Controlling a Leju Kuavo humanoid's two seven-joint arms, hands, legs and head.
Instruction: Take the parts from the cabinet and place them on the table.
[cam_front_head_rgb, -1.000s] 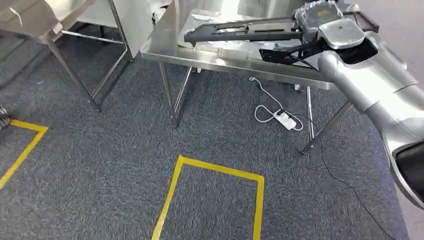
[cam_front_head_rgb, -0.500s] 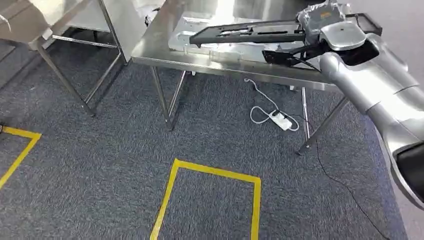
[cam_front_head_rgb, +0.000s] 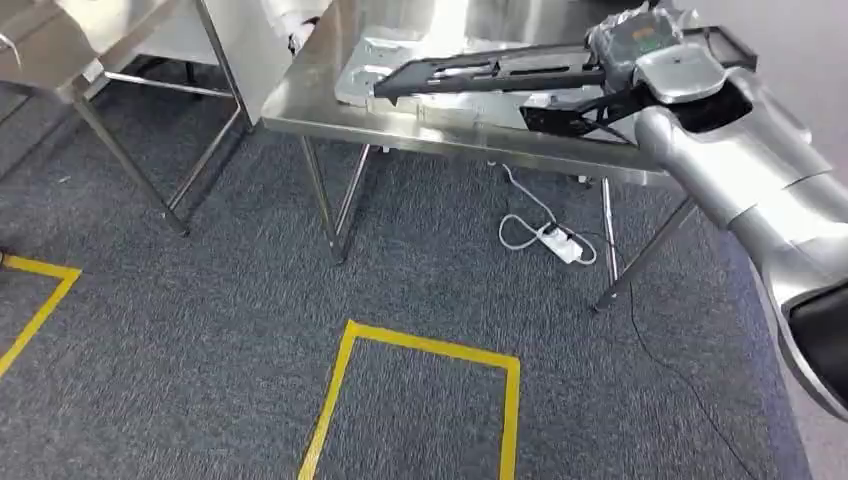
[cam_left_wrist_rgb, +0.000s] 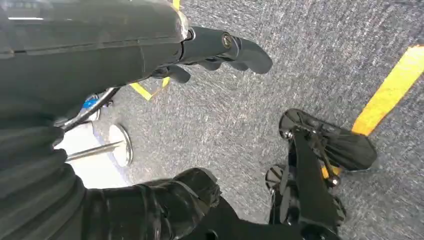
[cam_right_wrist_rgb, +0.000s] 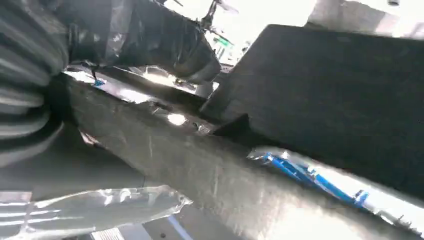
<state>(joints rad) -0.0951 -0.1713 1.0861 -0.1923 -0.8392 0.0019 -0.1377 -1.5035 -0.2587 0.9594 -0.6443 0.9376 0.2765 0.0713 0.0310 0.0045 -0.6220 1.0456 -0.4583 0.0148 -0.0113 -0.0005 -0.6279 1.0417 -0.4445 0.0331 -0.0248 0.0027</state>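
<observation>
part (cam_front_head_rgb: 490, 70): long flat black slotted bar, held level above the far steel worktop (cam_front_head_rgb: 330, 110)
right hand (cam_front_head_rgb: 640, 45): clamped on the part's right end
left hand (cam_left_wrist_rgb: 220, 47): hangs over carpet, fingers loosely apart, holding nothing
on worktop: silvery plate (cam_front_head_rgb: 365, 70) under the part
floor: power strip (cam_front_head_rgb: 562, 240) with white cable, yellow tape square (cam_front_head_rgb: 425, 350)

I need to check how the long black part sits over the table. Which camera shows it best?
The head view: the long black part shows end to end, held by the right hand above the steel table. The right wrist view shows a close, dark stretch of it. The left wrist view faces the carpet.
</observation>
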